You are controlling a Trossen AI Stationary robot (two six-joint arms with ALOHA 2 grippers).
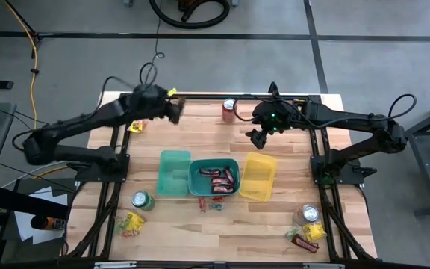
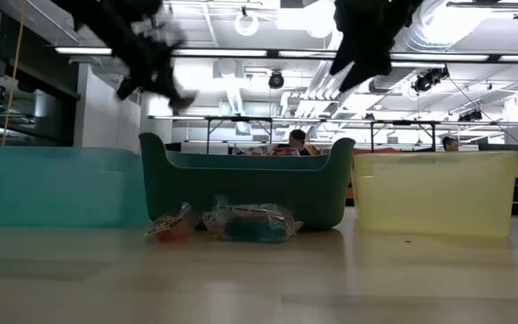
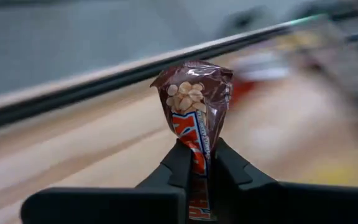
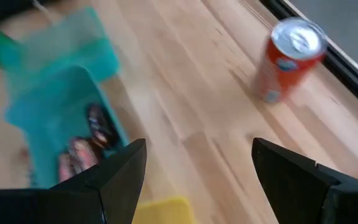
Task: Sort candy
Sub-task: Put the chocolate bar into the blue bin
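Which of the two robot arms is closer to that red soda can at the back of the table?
Right. The right gripper hovers just beside the red can; the left gripper, holding a candy bar, is farther off.

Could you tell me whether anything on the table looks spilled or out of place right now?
Two small wrapped candies lie loose on the wood just outside the dark teal bin, which already holds brown bars. They look dropped short. Otherwise the bins and cans stand upright.

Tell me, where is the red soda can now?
In the high view the red soda can stands upright near the table's far edge, between the two arms, beside the open right gripper and beyond the middle bin.
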